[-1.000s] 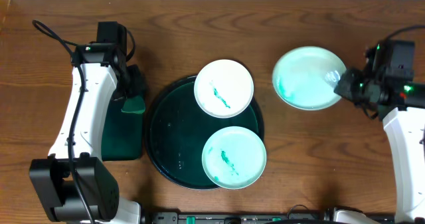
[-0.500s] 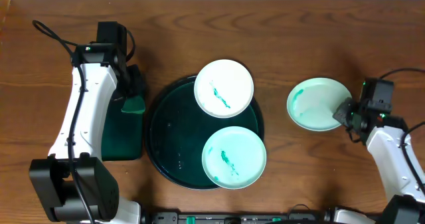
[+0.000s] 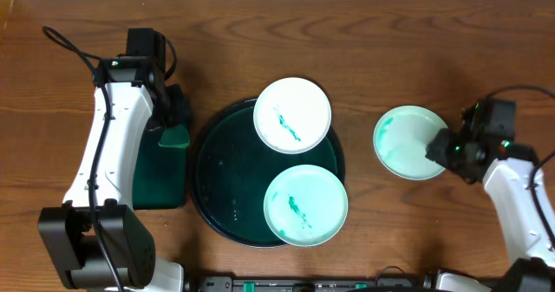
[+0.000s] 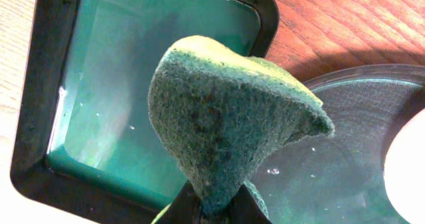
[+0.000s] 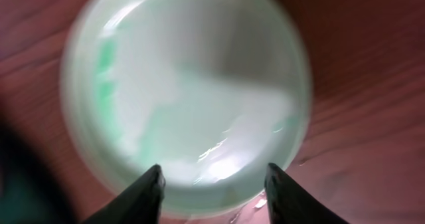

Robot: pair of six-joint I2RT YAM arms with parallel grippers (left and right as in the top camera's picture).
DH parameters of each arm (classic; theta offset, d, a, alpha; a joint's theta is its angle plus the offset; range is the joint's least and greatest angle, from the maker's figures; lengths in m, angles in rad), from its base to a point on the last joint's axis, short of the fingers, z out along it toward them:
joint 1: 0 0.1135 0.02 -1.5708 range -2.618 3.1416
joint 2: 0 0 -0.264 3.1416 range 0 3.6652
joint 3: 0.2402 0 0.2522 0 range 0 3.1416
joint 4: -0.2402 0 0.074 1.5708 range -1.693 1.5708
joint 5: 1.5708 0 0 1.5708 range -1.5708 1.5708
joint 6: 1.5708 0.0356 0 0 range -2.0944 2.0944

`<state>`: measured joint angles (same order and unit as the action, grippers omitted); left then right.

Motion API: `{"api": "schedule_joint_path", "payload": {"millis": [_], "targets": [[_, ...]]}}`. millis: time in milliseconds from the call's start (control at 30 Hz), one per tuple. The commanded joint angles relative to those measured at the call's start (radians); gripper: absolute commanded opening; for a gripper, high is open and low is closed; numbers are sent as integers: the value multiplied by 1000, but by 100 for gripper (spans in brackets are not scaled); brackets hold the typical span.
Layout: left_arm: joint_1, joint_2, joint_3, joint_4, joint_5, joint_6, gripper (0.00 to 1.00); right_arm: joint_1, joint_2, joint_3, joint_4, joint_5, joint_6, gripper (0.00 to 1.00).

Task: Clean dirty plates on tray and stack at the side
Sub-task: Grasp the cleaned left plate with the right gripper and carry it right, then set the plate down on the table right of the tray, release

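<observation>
Two white plates with teal smears lie on the large round dark green tray: one at its far rim, one at its near right. A third, pale teal plate lies on the table to the right of the tray. My right gripper is open at that plate's right edge. In the right wrist view its fingers are spread over the near rim of the plate. My left gripper is shut on a green sponge and holds it over the rectangular tray's right edge.
The smaller rectangular dark green tray holds teal liquid and stands left of the round tray. The round tray's rim shows in the left wrist view. Bare wooden table lies behind and to the right.
My right gripper brought the pale teal plate down from the far right onto the table beside the tray, and its fingers now stand apart. The left arm has not moved.
</observation>
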<state>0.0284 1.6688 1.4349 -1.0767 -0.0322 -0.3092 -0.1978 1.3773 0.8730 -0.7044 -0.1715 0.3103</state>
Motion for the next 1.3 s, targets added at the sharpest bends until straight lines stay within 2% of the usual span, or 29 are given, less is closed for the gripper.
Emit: {"api": "schedule_joint_path", "payload": {"millis": [0,200,400,467,667,767,933,1067,1267], "targets": [[4,-2,-5,-3,-5,20,7,35,-5,115,-87,-202,-128,52],[4,-2,-5,-2,-4,20,7,188,7,134,-108,-240,-153,56],[4,-2,-5,-3,-4,19,7,373,104,144,92,-236,-146,52],[4,-2,-5,-3,2,19,8,421,171,181,109,-237,-146,49],[3,-2,-5,-3,40,20,7,521,361,357,-78,-229,-148,42],[3,-2,-5,-3,40,20,7,527,396,417,-248,-230,-148,39],[3,-2,-6,-2,40,20,8,530,397,414,-438,-230,-158,38],[3,-2,-6,5,40,20,7,554,397,377,-449,-284,-233,38],[3,-2,-6,5,40,21,8,629,401,275,-318,-229,-266,38]]}}
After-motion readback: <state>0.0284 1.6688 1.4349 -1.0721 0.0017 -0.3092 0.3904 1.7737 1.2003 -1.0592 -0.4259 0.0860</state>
